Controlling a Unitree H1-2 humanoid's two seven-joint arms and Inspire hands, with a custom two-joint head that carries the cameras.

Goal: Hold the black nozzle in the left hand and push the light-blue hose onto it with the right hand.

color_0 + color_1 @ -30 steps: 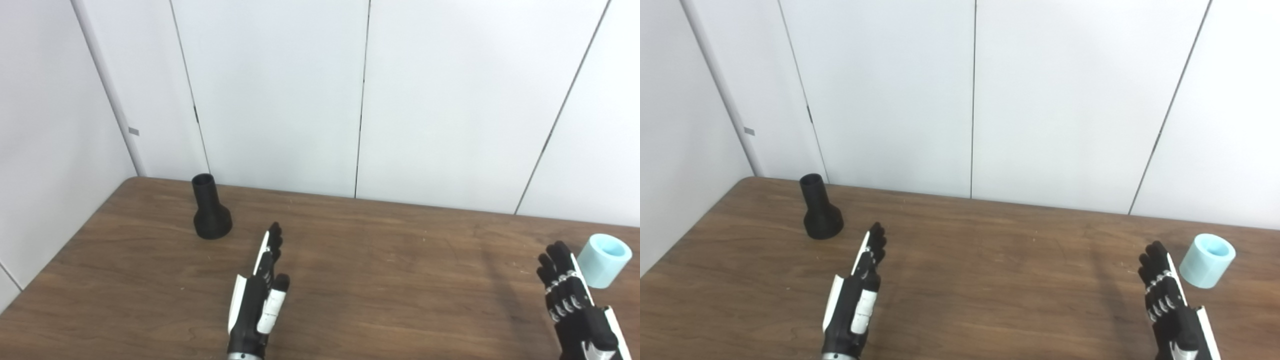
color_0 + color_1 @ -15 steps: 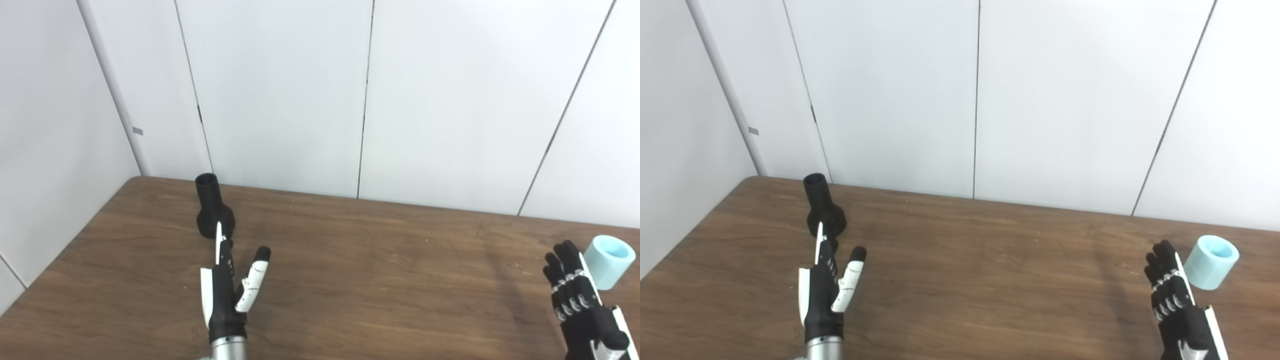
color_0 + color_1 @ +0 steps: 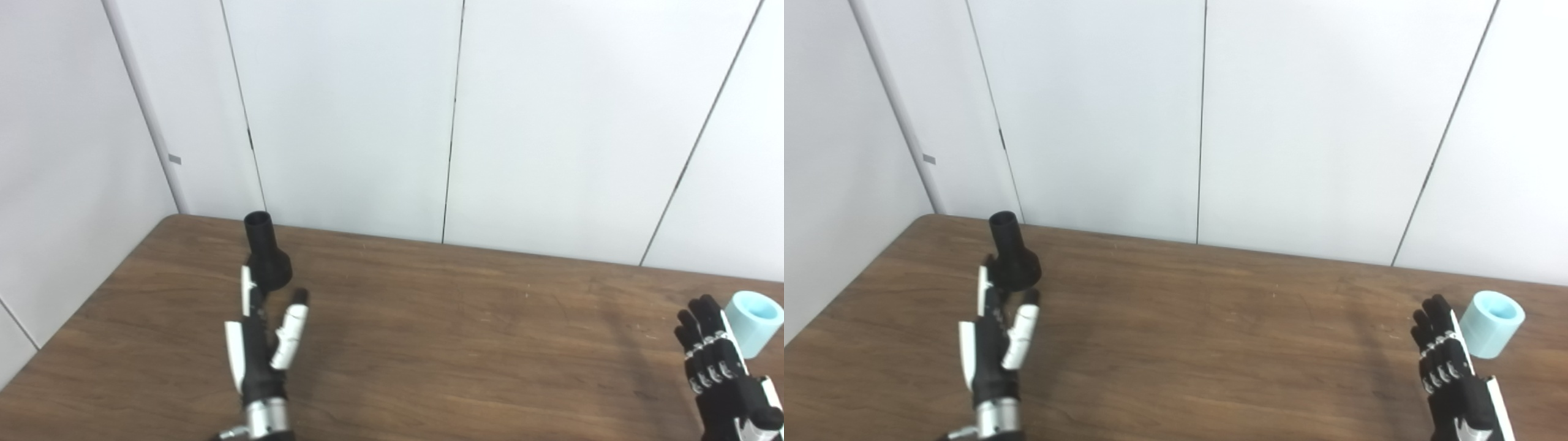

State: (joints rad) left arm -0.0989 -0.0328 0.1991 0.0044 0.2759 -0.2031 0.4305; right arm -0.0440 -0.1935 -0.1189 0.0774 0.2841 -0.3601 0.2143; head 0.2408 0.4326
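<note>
Left hand (image 3: 264, 349) is held edge-up over the wooden bench (image 3: 429, 343), fingers straight and thumb spread, empty, its fingertips just short of the upright black nozzle (image 3: 264, 252) near the far left corner. Right hand (image 3: 1451, 373), fingers loosely apart and empty, sits beside the light-blue hose (image 3: 1491, 315), which stands near the bench's right edge.

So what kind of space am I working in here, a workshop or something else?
Most likely a bare lab or test cell, not a workshop: a plain wooden table pushed into a corner of blank white wall panels, holding only the black nozzle and the light-blue hose.
</note>
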